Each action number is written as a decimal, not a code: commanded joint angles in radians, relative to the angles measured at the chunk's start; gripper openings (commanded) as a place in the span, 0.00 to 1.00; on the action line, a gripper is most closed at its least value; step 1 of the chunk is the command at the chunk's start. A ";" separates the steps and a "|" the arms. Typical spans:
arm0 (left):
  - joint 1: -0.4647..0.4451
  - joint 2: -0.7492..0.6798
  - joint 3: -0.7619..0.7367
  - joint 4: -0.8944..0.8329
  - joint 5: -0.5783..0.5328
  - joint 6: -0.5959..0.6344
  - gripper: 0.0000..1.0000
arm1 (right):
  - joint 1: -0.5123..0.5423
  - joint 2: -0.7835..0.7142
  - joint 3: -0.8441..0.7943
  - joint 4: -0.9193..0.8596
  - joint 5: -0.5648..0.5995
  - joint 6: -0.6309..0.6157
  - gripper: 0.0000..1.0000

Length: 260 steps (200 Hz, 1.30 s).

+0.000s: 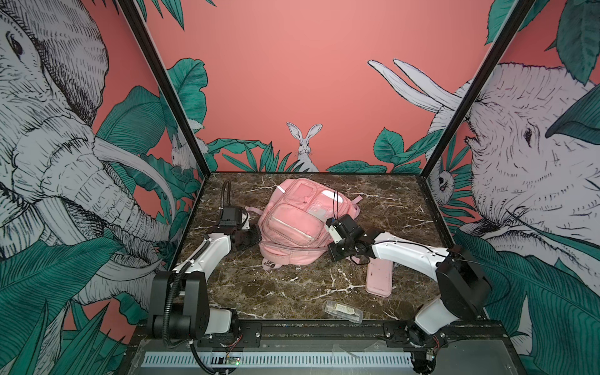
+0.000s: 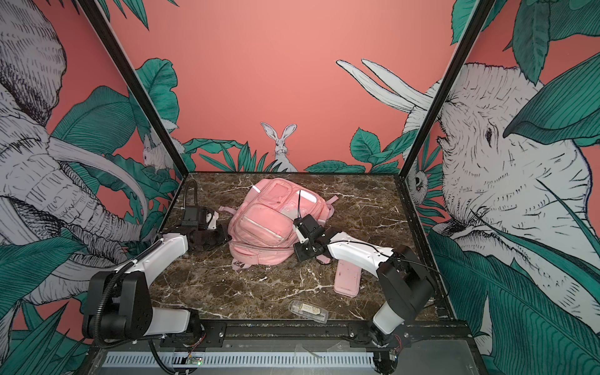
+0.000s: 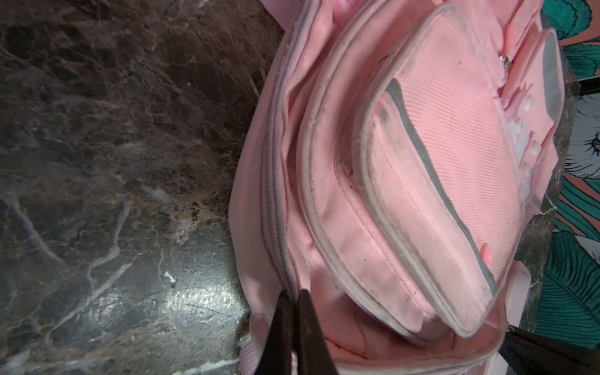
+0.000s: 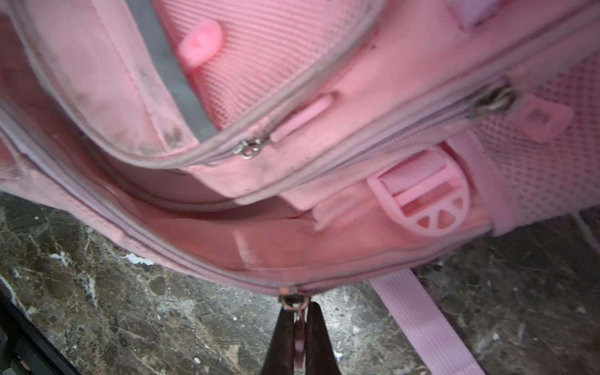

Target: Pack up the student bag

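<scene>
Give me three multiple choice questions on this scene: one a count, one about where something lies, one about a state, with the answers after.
1. Besides the student bag, how many loose things lie on the table? A. none B. four C. two
2. Where is the pencil case? A. on the table, partly under the right arm B. on the bag C. back left corner
3. The right gripper is: A. open above the bag B. shut on a zip pull C. shut on the pencil case
Answers: 1 C, the pencil case and a clear box. 2 A, the arm crosses its far end. 3 B, its fingers pinch the pull in the wrist view.
</scene>
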 commanded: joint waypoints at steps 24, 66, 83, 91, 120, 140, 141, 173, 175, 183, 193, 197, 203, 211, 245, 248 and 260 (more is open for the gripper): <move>0.032 -0.043 0.017 -0.012 -0.050 0.031 0.00 | -0.101 0.047 0.004 -0.079 0.080 -0.050 0.00; 0.054 -0.054 0.010 -0.023 -0.035 0.038 0.00 | -0.194 0.066 0.002 -0.085 0.080 -0.068 0.00; 0.054 -0.070 -0.002 -0.009 -0.021 0.024 0.00 | -0.213 0.060 -0.004 -0.065 0.071 -0.059 0.00; 0.054 -0.076 -0.007 -0.001 -0.019 0.019 0.00 | -0.218 0.062 -0.003 -0.058 0.070 -0.054 0.00; 0.055 -0.078 -0.010 -0.010 -0.025 0.021 0.00 | -0.224 0.084 0.016 -0.058 0.086 -0.044 0.00; 0.054 -0.078 -0.010 -0.014 -0.029 0.024 0.00 | -0.229 0.090 0.025 -0.057 0.105 -0.037 0.00; 0.054 -0.078 -0.011 -0.014 -0.030 0.025 0.00 | -0.228 0.090 0.025 -0.058 0.106 -0.036 0.00; 0.054 -0.066 -0.023 0.000 -0.001 0.019 0.00 | -0.229 0.094 0.039 -0.067 0.127 -0.037 0.00; 0.053 -0.064 -0.023 0.000 -0.001 0.019 0.00 | -0.230 0.094 0.040 -0.067 0.124 -0.037 0.00; 0.052 -0.061 -0.023 -0.002 0.003 0.020 0.00 | -0.229 0.089 0.039 -0.059 0.097 -0.037 0.00; 0.049 -0.058 -0.029 0.003 0.015 0.016 0.00 | -0.229 0.083 0.034 -0.041 0.058 -0.037 0.00; 0.049 -0.058 -0.033 0.006 0.018 0.014 0.00 | -0.229 0.080 0.032 -0.035 0.044 -0.034 0.00; 0.047 -0.060 -0.037 0.010 0.022 0.012 0.00 | -0.229 0.074 0.028 -0.026 0.033 -0.028 0.00; 0.041 -0.063 -0.042 0.010 0.023 0.009 0.00 | -0.228 0.069 0.027 -0.022 0.023 -0.023 0.00; 0.014 -0.070 -0.069 0.018 0.028 0.002 0.00 | -0.227 0.054 0.034 -0.041 0.020 -0.020 0.10; 0.013 -0.070 -0.071 0.021 0.028 0.000 0.00 | -0.227 0.052 0.033 -0.044 0.020 -0.022 0.11; 0.006 -0.070 -0.077 0.024 0.029 -0.003 0.00 | -0.227 0.042 0.033 -0.055 0.020 -0.025 0.14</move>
